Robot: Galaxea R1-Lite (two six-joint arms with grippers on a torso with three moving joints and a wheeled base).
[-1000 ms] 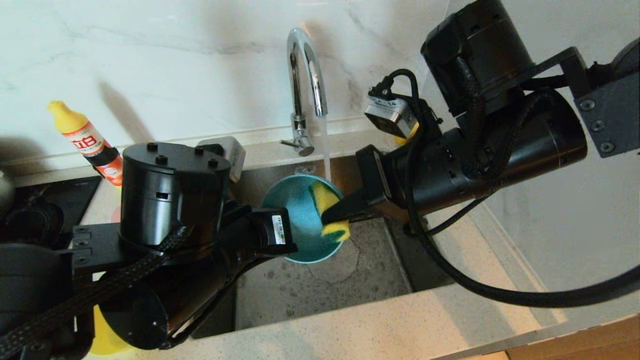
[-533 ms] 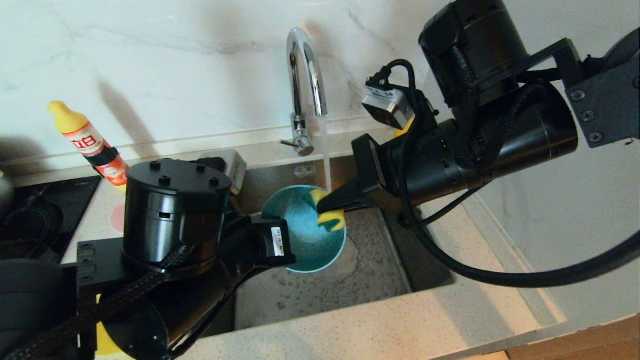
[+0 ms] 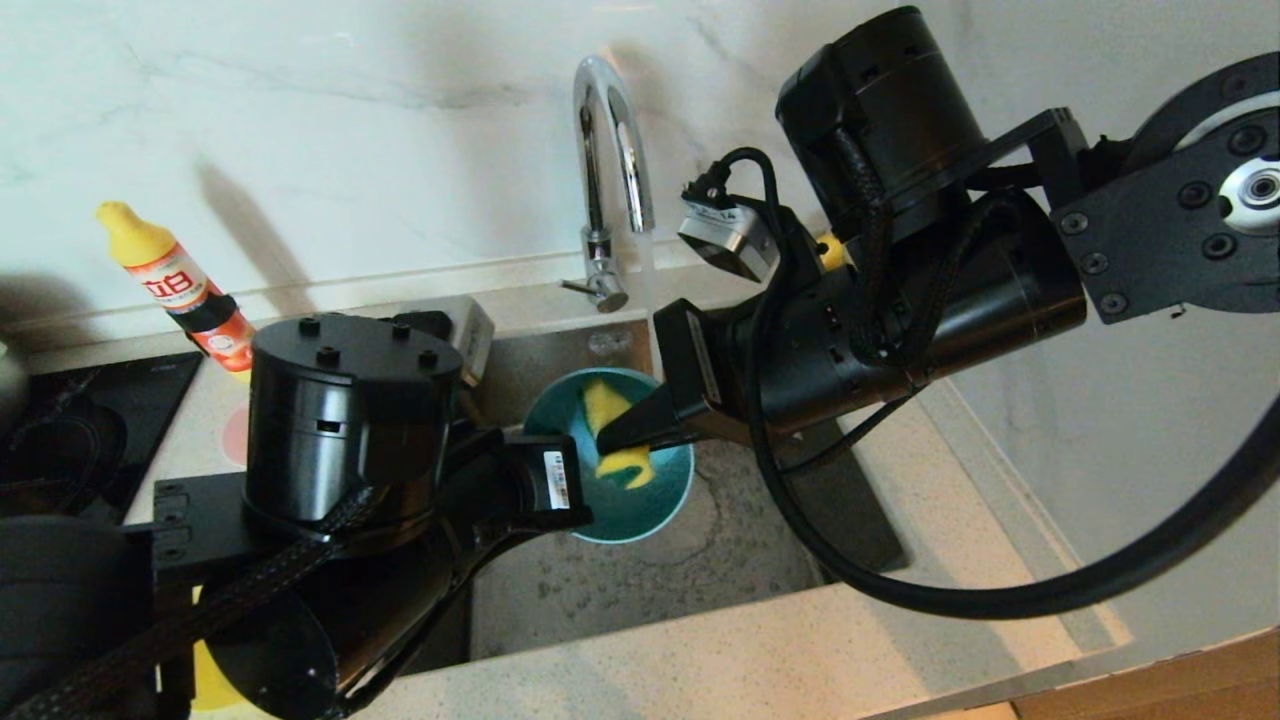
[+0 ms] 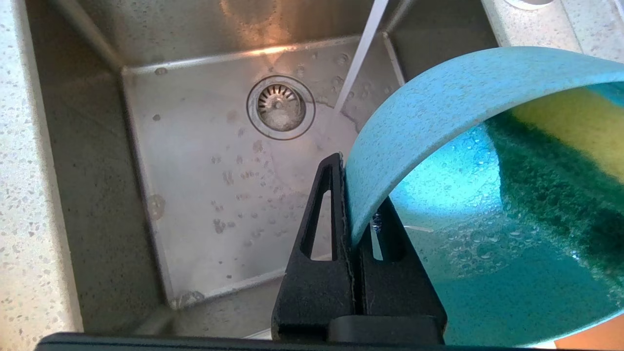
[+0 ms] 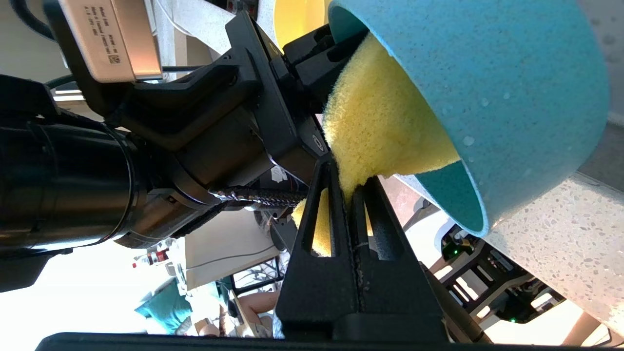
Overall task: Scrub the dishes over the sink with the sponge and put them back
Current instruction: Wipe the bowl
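Note:
Over the sink [image 3: 640, 585], the light blue bowl [image 3: 640, 505] hangs tilted on its side. My left gripper [image 3: 572, 500] is shut on its near rim, and the left wrist view shows the rim pinched between the fingers [image 4: 336, 204]. The yellow sponge [image 3: 604, 408] with its green layer [image 4: 546, 185] lies inside the bowl [image 5: 512, 87], pressed against its inner wall. My right gripper [image 3: 606, 440] reaches in from the right and is shut on the sponge [image 5: 380, 126]. A thin stream of water [image 3: 650, 290] runs from the chrome tap [image 3: 610, 150] behind the bowl.
A red and yellow detergent bottle [image 3: 175, 285] stands at the back left beside a black hob [image 3: 60, 420]. A yellow bowl [image 3: 210, 680] peeks out under my left arm. The strainer drain [image 4: 280, 107] sits in the sink floor. The speckled counter [image 3: 750, 650] runs along the front.
My right gripper has slid left with the sponge, from the bowl's right rim to the middle of its inside. The bowl and left gripper have barely moved.

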